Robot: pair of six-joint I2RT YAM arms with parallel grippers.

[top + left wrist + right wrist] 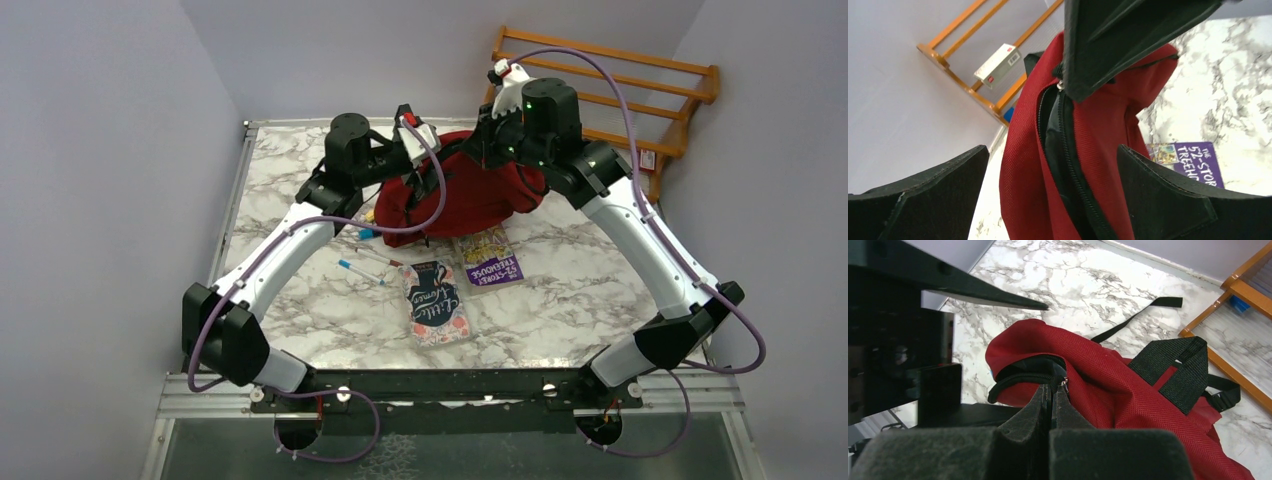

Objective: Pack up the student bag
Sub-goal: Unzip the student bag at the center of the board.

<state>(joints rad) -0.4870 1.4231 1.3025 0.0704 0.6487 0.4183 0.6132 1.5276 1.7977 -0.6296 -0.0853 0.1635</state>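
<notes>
Two finger pairs are shown at the student bag (470,195), set far-centre on the marble surface (560,300): the left fingers (948,185) spread wide and empty, the right fingers (1038,410) closed on its zipper pull (1064,383).

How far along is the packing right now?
Done: nothing packed that I can see. The Little Women book, the 52-Storey Treehouse book and the pens lie on the table beside the student bag. In hand: the right gripper is shut at the zipper pull, apparently pinching it; the left gripper stands open astride the bag's zipper. Left: unzip, then load everything.
</notes>
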